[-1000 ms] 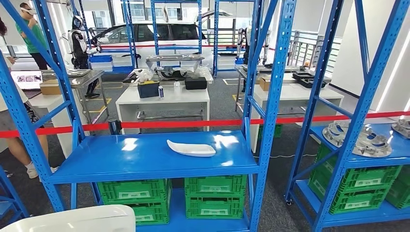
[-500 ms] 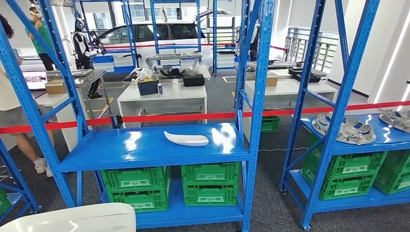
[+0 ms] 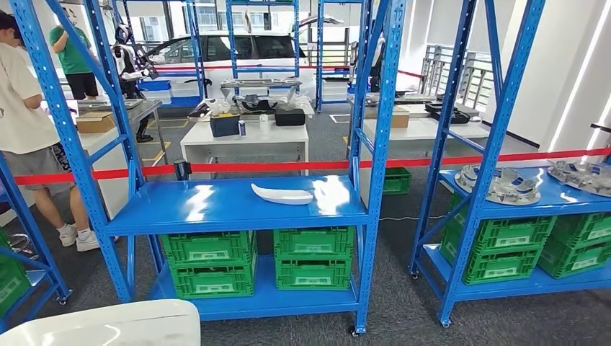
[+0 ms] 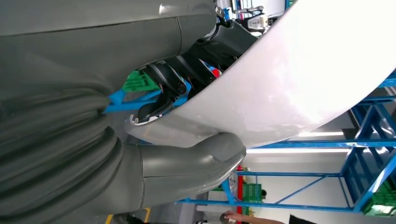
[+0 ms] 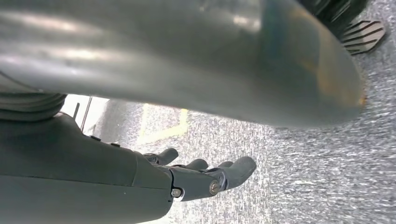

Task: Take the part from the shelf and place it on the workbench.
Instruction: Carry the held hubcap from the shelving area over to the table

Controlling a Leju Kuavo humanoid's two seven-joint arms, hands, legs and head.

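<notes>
Head view looks at a blue shelf [image 3: 238, 209] with a long white part [image 3: 282, 194] lying flat on its middle board, a little toward 3 o'clock from the board's centre. Below this board stand green crates [image 3: 209, 263]. A red tape [image 3: 274, 166] runs across behind the shelf. At 7 o'clock, at the picture's lower edge, there is a second white part [image 3: 108, 324], large and close to the camera.

Left wrist view shows the left robot hand [image 4: 187, 121] gripping this white part [image 4: 299, 70]: the thick grey thumb [image 4: 196, 163] presses on one face and the dark fingers [image 4: 163, 88] curl against the other face, so the part is clamped between them.

Right wrist view shows the right robot hand [image 5: 201, 175] hanging over grey carpet floor [image 5: 317, 168]. Its fingers are stretched out and a little apart, and they hold nothing.

At 9 o'clock in the head view a person [image 3: 25, 115] in a white shirt stands beside the shelf frame. Behind the tape is a white surface [image 3: 245, 137] with small boxes on it.
</notes>
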